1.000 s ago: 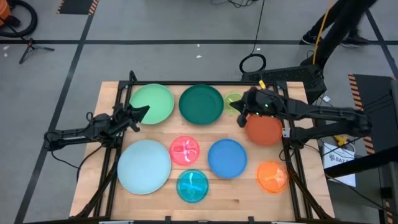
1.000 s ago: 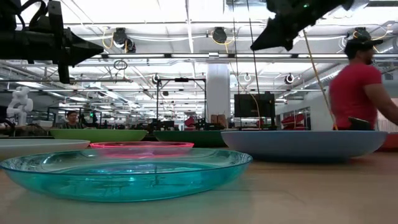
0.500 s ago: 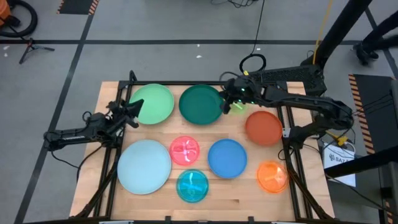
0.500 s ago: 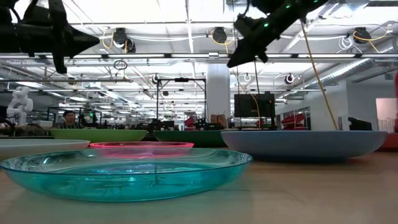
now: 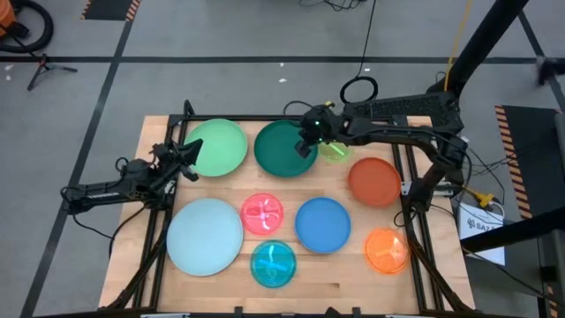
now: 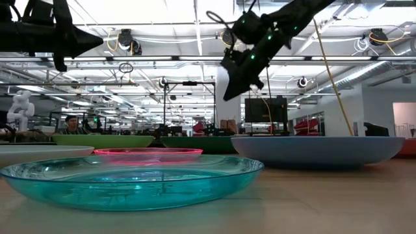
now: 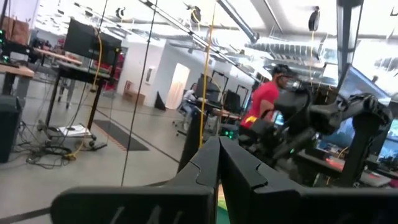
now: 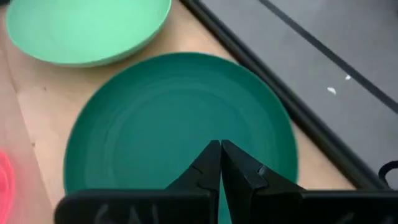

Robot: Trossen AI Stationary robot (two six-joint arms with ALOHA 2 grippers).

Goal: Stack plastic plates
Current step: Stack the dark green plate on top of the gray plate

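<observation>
Plates lie unstacked across the surface [image 5: 353, 274], with the dark green plate [image 5: 284, 148] at the far edge between the light green plate [image 5: 217, 147] and the small lime plate [image 5: 335, 150]. Over the dark green plate's right rim hangs the right end effector [image 5: 305, 144], fingers pressed together, holding nothing. A second ago it was by the small lime plate. The left end effector [image 5: 196, 155], closed and empty, hovers at the light green plate's left edge, barely shifted.

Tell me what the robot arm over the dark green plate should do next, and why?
Probably open and lower toward the rim of the dark green plate. The right gripper hangs above it, shut and empty, and no plates are stacked yet.
</observation>
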